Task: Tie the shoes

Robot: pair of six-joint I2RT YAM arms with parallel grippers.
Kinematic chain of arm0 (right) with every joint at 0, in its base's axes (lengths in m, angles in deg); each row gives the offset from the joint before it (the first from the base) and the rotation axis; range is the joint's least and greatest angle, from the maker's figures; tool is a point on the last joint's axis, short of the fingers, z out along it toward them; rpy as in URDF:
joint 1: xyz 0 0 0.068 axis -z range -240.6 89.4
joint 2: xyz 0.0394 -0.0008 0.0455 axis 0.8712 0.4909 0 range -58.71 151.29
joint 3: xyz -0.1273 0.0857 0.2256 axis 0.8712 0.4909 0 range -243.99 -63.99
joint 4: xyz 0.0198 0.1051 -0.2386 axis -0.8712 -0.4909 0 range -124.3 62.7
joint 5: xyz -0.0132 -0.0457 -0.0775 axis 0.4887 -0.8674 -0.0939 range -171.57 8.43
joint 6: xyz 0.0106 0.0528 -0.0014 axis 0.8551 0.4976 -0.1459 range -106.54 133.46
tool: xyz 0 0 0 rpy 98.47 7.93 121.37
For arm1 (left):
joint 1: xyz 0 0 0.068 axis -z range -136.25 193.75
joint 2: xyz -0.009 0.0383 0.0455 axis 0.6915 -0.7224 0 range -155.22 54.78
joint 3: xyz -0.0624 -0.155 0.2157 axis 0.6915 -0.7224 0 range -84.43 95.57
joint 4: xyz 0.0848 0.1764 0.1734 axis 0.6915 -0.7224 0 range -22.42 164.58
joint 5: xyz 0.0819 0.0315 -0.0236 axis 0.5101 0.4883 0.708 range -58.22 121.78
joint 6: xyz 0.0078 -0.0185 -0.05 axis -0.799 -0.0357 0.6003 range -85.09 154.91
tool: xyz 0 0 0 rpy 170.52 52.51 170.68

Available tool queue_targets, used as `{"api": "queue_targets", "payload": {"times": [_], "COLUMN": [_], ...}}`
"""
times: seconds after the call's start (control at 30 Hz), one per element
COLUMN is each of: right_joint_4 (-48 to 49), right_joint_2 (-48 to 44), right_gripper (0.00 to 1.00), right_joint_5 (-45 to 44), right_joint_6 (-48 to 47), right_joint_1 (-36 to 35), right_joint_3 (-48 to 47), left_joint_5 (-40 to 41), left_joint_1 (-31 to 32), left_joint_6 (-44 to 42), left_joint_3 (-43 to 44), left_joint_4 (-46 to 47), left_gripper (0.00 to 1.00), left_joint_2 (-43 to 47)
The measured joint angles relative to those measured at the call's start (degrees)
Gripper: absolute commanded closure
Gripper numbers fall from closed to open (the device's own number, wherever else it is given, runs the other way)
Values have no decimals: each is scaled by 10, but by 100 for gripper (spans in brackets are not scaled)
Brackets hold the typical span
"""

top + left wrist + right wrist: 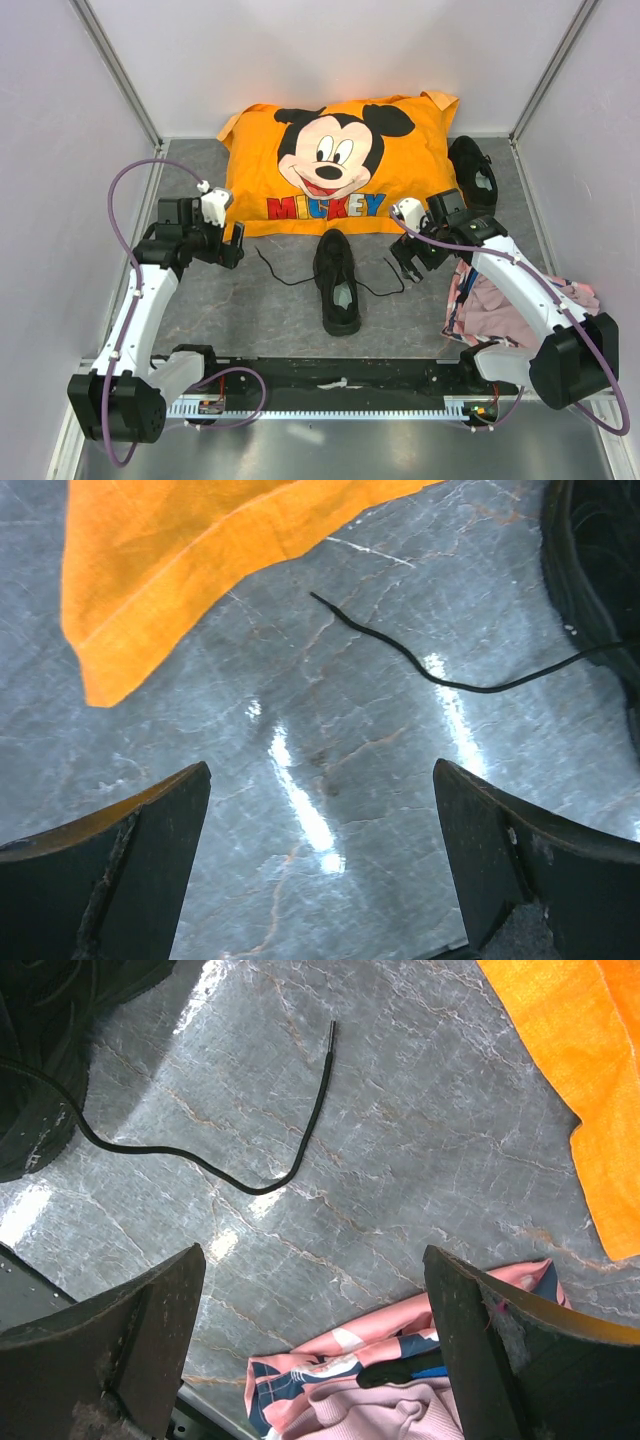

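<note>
One black sneaker (338, 280) lies in the middle of the table, toe away from me, with its thin laces spread out to the left (275, 270) and right (385, 285). The second black sneaker (474, 175) lies at the back right beside the pillow. My left gripper (236, 246) is open and empty, left of the middle shoe; its view shows the left lace end (400, 655) and the shoe's edge (595, 550). My right gripper (408, 262) is open and empty, right of the shoe; its view shows the right lace (290, 1150) and the shoe's side (35, 1080).
A large orange Mickey pillow (340, 165) lies at the back centre; its edge shows in both wrist views (170, 570) (590, 1080). A pink cloth heap (500, 305) lies at the right under my right arm, also in the right wrist view (400, 1380). Grey walls enclose the table.
</note>
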State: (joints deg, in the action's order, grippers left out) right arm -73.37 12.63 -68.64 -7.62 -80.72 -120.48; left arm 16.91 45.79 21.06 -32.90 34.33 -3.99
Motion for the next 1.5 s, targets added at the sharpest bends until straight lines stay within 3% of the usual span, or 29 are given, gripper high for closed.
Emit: {"api": "queue_targets", "payload": {"times": [0.13,0.3,0.63,0.8,0.93,1.07,1.23,1.5], "right_joint_4": [-1,-12,-16,-11,6,34,68,96], "right_joint_2": [4,36,87,124,135,135,135,138], "right_gripper": [2,2,2,7,11,13,14,13], "right_joint_5": [-2,-3,-19,-43,-59,-64,-64,-83], "right_joint_6": [1,-1,14,35,61,84,101,128], "right_joint_1": [0,0,0,0,0,0,0,0], "right_joint_3": [0,0,0,0,0,0,1,11], "left_joint_5": [-12,-83,-188,-187,-168,-130,-13,119], "left_joint_1": [0,2,27,52,58,59,80,176], "left_joint_6": [-57,-174,-403,-440,-341,-137,113,270], "left_joint_3": [1,31,35,35,35,29,-33,-78], "left_joint_4": [-4,-43,-64,-56,-8,49,91,104], "left_gripper": [1,2,14,22,20,25,34,38], "left_joint_2": [-1,-27,-98,-169,-211,-210,-162,-138]}}
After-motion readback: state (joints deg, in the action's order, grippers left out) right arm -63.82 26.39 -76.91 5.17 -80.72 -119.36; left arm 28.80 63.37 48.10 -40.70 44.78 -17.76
